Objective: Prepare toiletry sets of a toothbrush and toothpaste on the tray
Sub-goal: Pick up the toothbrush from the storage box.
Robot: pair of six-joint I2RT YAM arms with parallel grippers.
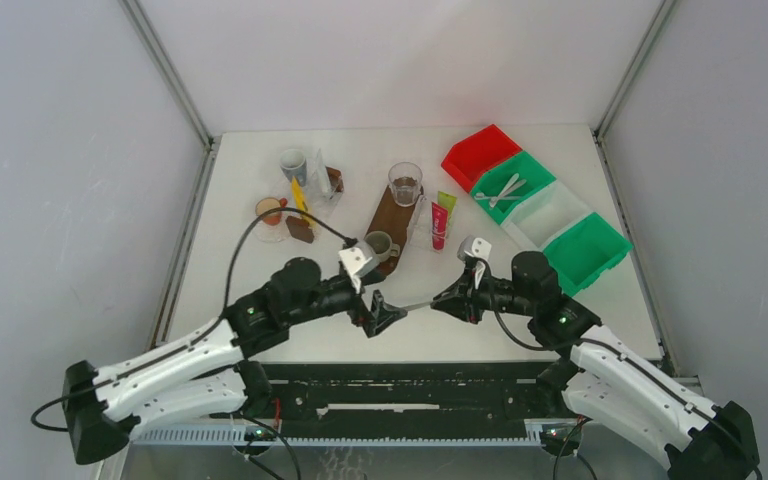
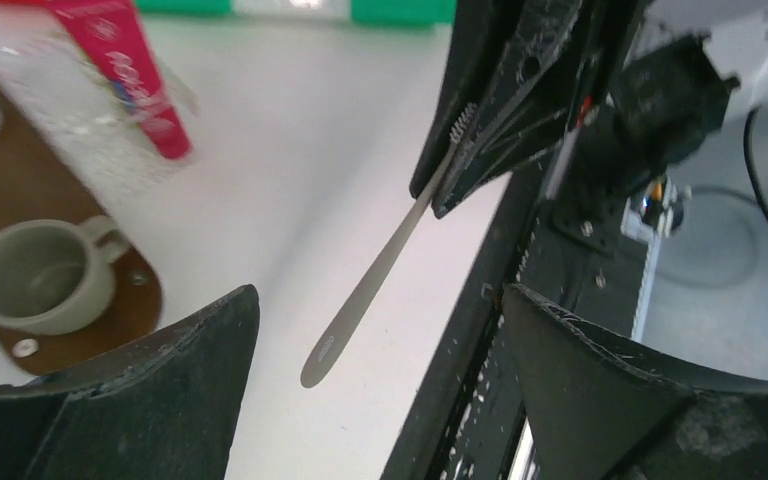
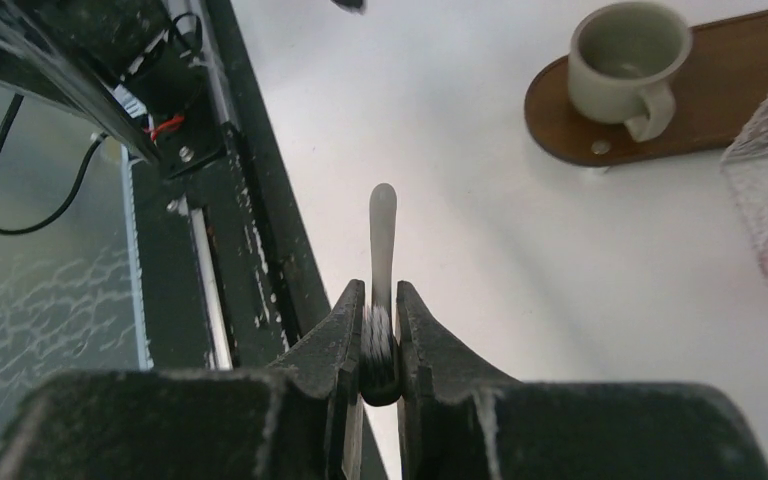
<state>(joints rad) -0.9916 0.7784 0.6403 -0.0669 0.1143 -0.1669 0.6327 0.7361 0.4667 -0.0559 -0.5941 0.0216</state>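
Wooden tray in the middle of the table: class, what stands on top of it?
A clear glass at its far end and a grey mug at its near end. The tray surface beneath them is bare.

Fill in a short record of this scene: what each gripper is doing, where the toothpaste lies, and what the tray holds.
Right gripper: shut on the bristle head of the toothbrush, held off the table
Left gripper: open, fingers on either side of the handle's free end, not gripping
Toothpaste: pink tube and green tube lie beside the brown tray, not on it
Tray contents: a mug and a glass; no toothbrush
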